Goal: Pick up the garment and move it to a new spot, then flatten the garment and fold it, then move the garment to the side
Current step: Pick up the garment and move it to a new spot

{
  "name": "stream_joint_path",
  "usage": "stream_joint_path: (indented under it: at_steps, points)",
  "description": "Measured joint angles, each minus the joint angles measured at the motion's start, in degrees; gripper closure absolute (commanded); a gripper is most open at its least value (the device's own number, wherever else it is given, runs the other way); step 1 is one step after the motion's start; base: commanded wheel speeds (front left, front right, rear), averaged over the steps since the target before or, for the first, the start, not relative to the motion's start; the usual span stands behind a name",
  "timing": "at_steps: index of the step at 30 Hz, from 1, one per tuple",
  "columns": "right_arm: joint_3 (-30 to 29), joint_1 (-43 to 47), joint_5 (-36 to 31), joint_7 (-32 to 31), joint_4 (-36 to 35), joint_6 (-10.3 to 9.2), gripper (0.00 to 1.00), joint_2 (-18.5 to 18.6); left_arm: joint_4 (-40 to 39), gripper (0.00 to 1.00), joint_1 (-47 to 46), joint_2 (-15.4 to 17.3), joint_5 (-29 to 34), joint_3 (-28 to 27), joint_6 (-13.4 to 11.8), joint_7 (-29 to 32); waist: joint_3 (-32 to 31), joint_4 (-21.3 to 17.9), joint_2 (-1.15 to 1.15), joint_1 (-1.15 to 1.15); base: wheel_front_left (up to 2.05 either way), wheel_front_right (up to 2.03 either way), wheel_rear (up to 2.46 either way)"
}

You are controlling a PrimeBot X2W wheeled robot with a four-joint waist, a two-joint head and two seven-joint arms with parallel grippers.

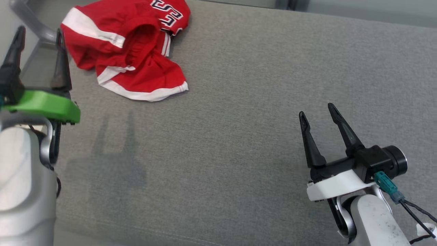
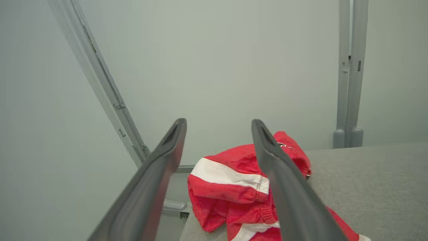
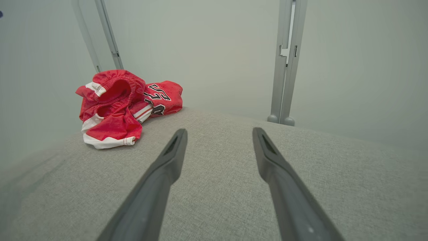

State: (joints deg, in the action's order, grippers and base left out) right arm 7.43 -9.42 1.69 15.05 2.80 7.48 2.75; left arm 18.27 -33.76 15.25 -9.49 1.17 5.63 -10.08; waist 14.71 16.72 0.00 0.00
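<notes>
Red cloth with white bands: you are looking at the garment point(image 1: 136, 61), which is lying crumpled at the far left corner of the grey padded surface point(image 1: 239, 119). Its top is running out of the head view.

Orientation: the heap is too bunched for a clean axis. In the head view its longer run is going from the white-edged hem nearest the robot up toward the part with black-and-white lettering at the far edge. The gathered waistband opening is gaping toward the right arm, as you are seeing in the right wrist view point(image 3: 113, 107).

Left gripper point(image 1: 40, 31): fingers are standing spread wide and holding nothing. It is hanging at the left edge of the surface, just beside the garment and not touching it. In the left wrist view point(image 2: 219, 123) the red cloth point(image 2: 230, 187) is showing between and behind the fingers.

Right gripper point(image 1: 316, 110): fingers are spread and empty, hovering over bare grey fabric well apart from the garment, tips pointing up the head view. The right wrist view point(image 3: 219, 131) is showing the same gap.

Background: a pale wall and an upright grey post point(image 3: 287, 67) are standing behind the surface.
</notes>
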Motion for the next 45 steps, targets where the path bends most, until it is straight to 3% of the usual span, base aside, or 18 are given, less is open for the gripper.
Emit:
stream_joint_path:
  at_steps: [6, 17, 21, 26, 27, 28, 29, 30, 45]
  points:
    - [0.0, -1.4, -0.9, 0.0, -0.8, 0.0, 0.0, 0.0, 11.7, 0.0, -10.0, 3.5, -1.4, 3.0, 1.4, 7.3, 3.3, -4.6, 0.0, 0.0, 0.0, 0.0, 0.0]
    - [-0.9, -2.3, -1.4, 0.0, -2.7, 0.0, 0.0, 0.1, 27.1, 0.0, -17.4, 7.0, -3.5, 6.5, 1.7, 7.9, 10.1, -11.4, 0.0, 0.0, 0.0, 0.0, 0.0]
    - [-0.9, -2.7, -1.4, 0.0, -3.2, 0.0, 0.0, 0.1, 31.6, 0.0, -19.2, 9.3, -1.9, 6.3, -1.2, 6.9, 12.3, -12.9, 0.0, 0.0, 0.0, 0.0, 0.0]
    - [-1.2, -2.9, -1.4, 0.0, -3.3, 0.0, 0.0, 0.1, 35.5, 0.0, -20.9, 9.4, -1.9, 6.3, -2.2, 4.4, 14.1, -14.4, 0.0, 0.01, 0.0, 0.0, 0.0]
    - [-1.3, -2.9, -1.4, 0.0, -3.3, 0.0, 0.0, 0.1, 35.9, 0.07, -21.2, 9.4, -1.9, 6.3, -2.2, 4.0, 14.2, -14.5, 0.0, 0.01, 0.0, 0.0, 0.0]
    - [-1.4, -3.0, -1.3, 0.0, -3.3, 0.0, 0.0, 0.1, 36.4, 0.5, -21.4, 9.4, -1.9, 6.4, -2.3, 3.6, 14.2, -14.6, 0.0, 0.01, 0.0, 0.0, 0.0]
    - [-1.5, -3.0, -1.3, 0.0, -3.3, 0.0, 0.0, 0.1, 37.0, 0.68, -21.7, 9.4, -2.0, 6.4, -2.3, 2.8, 14.0, -14.6, 0.0, 0.0, 0.0, 0.0, 0.0]
    - [-1.6, -3.0, -1.3, 0.0, -3.3, 0.0, 0.0, 0.1, 37.3, 1.0, -22.0, 9.4, -2.0, 6.5, -2.3, 2.4, 13.9, -14.6, 0.0, 0.0, 0.0, 0.0, 0.0]
    - [-1.6, -1.3, 1.9, 0.0, -1.3, 0.0, 0.0, 0.0, 36.3, 1.0, -25.6, 10.0, -0.8, 11.3, 0.4, -1.2, 5.8, -13.0, 0.0, 0.0, 0.0, 0.0, 0.0]
